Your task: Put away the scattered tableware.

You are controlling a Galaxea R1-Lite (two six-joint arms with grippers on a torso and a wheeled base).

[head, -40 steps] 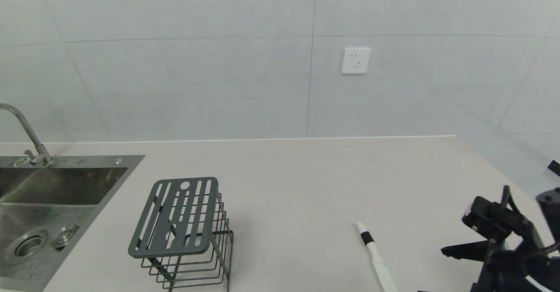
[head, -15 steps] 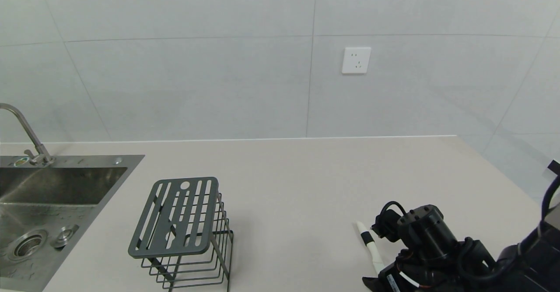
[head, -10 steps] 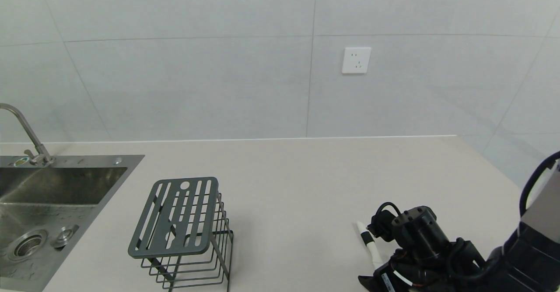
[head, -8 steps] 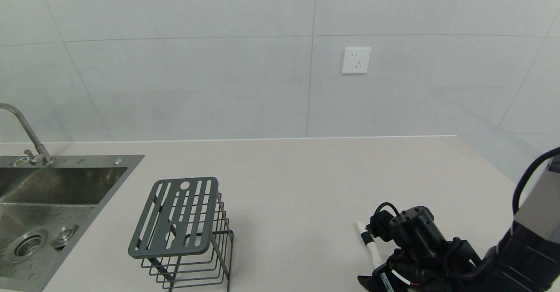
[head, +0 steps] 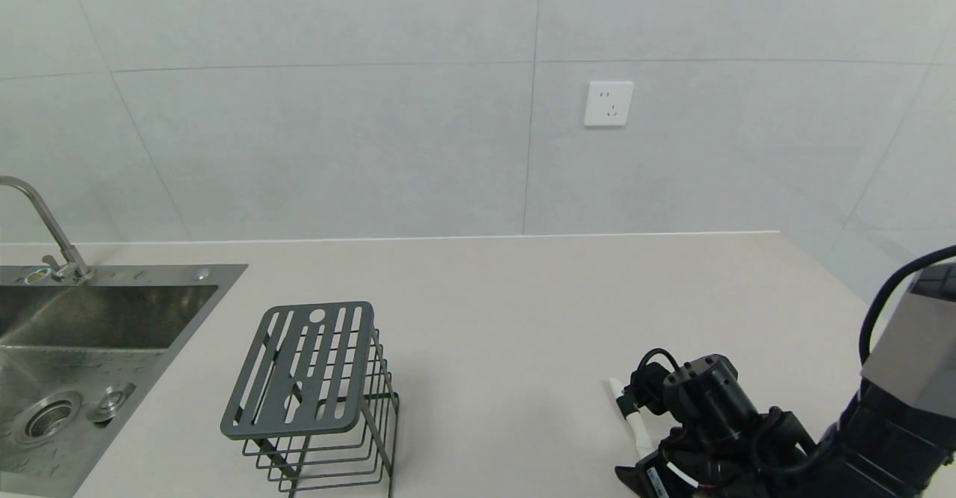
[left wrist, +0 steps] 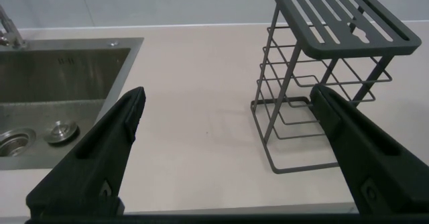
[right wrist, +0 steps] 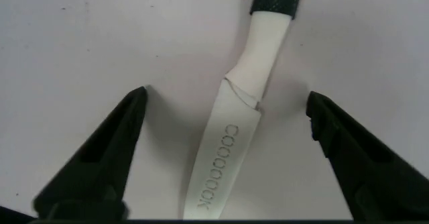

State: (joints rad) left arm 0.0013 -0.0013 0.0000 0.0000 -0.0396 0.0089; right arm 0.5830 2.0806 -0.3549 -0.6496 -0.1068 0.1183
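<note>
A: What sort of room and surface is this?
B: A pale beige matte countertop (head: 508,296) runs under a wall of large light grey tiles (head: 336,147). A white wall socket (head: 608,103) sits above its right half. At the far left a stainless steel sink (head: 112,311) is let into the counter, with a bent steel faucet (head: 45,222) at its far rim.

A: And the tableware?
B: One white knife with a black band round its handle (right wrist: 234,143) lies flat near the right of the counter, close to the near edge, handle pointing far. Well to its left, between knife and sink, a dark grey wire rack with a slotted top plate (head: 306,367) stands upright.

A: The grippers?
B: The right gripper (right wrist: 224,96) is down over the knife. Its black fingers are spread wide, one on each side of the blade, and neither touches it. Whether the tips meet the counter I cannot tell. The left gripper (left wrist: 228,93) hangs by the counter's near edge, fingers likewise apart and holding nothing, with rack and sink beyond it.

A: Any writing?
B: A row of embossed characters runs along the blade.
</note>
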